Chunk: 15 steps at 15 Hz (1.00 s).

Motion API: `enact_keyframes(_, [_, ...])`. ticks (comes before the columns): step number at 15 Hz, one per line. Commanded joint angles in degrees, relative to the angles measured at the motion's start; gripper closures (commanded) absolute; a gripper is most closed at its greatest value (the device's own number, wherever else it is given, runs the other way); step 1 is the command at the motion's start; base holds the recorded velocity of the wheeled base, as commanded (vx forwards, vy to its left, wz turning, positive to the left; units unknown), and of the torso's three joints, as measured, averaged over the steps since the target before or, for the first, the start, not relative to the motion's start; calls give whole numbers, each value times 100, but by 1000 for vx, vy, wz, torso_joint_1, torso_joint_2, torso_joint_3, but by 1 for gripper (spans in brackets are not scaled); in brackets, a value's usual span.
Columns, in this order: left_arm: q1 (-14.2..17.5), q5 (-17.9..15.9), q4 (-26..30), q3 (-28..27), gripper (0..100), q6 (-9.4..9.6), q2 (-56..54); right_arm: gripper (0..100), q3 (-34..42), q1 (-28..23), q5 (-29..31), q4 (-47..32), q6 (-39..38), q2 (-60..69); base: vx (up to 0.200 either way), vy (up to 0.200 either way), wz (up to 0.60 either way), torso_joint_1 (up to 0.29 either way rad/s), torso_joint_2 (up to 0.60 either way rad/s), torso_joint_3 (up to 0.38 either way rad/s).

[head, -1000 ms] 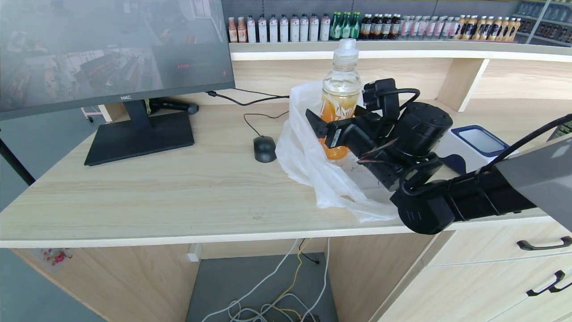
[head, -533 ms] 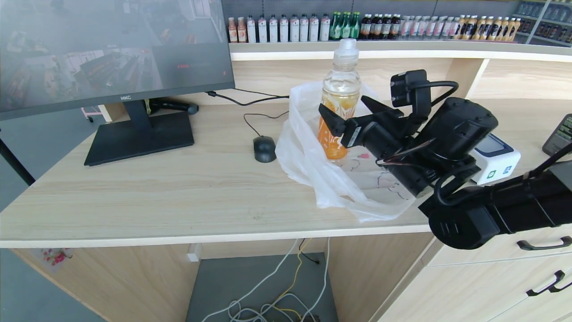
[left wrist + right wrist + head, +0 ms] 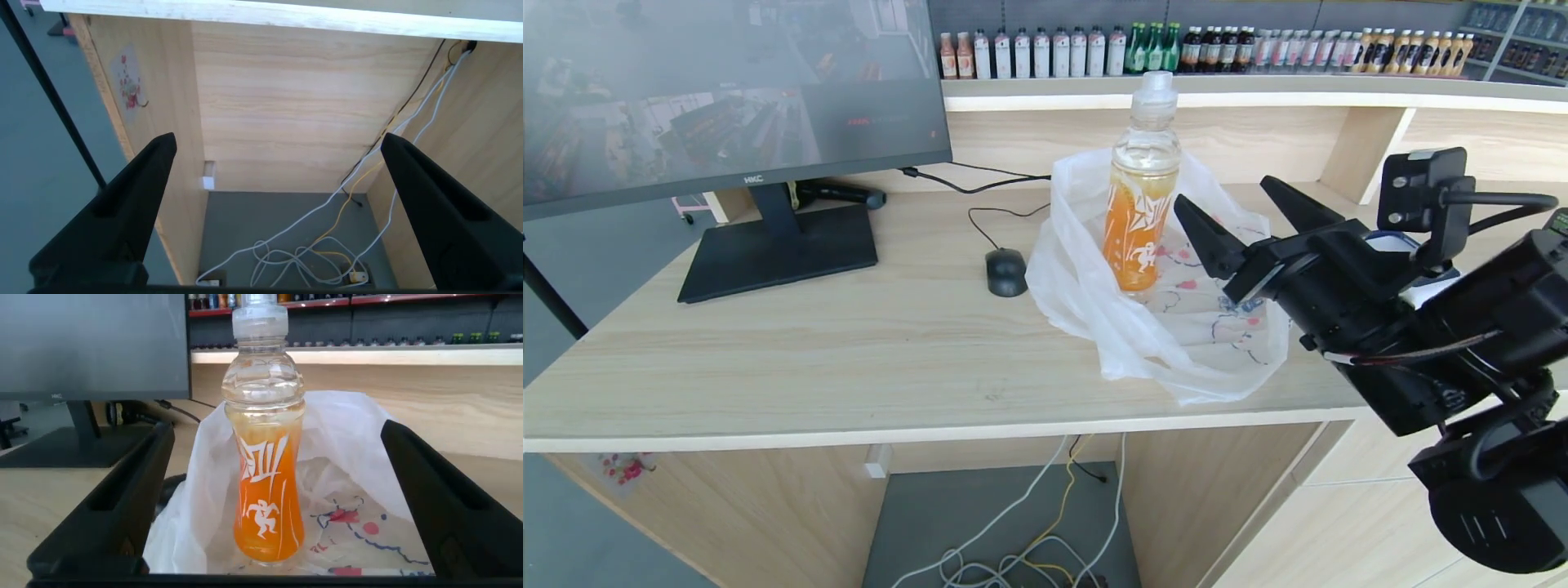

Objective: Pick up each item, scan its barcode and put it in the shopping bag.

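Right hand (image 3: 1223, 196) spread wide and empty, just above the counter (image 3: 849, 351), fingers aimed at the bottle (image 3: 1141, 204). Bottle straight ahead of that hand, near it but apart from both fingers, upright amid the slack white bag (image 3: 1176, 351); plastic bunched up behind and to both sides of it, front low and open, so hard to say whether properly inside or only standing on the bag. Mouse (image 3: 1006, 271) past the bottle, on the side away from the right hand, just beside the bag's edge. Left hand (image 3: 278, 143) also wide and empty, low down, facing the cables under the counter. Looks like the bagging step for this bottle, with the release apparently made. Next move probably calls for keeping the fingers off the tall, tippy bottle while leaving it, then finding another item to scan; may also call for drawing the bag up around the bottle.
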<state>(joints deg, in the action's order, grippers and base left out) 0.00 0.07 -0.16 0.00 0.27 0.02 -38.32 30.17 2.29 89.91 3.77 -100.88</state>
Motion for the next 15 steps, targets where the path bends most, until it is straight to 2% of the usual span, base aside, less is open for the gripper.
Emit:
enact_keyframes(1, [0,1,-2,0,0,0,-2,0,123,50,-1,9,10,147,0,0,0,0,0,0])
enact_keyframes(3, [0,1,-2,0,0,0,-2,0,149,59,-1,9,10,235,0,0,0,0,0,0])
enact_keyframes(7, [0,1,-2,0,0,8,-2,0,659,59,-1,9,-25,560,0,0,0,0,0,0])
enact_keyframes(13, [0,1,-2,0,0,8,-2,0,667,33,-1,9,-25,587,0,0,0,0,0,0])
enact_keyframes(15, [0,1,-2,0,0,0,-2,0,694,33,-1,9,-25,596,-200,0,0,10,0,2])
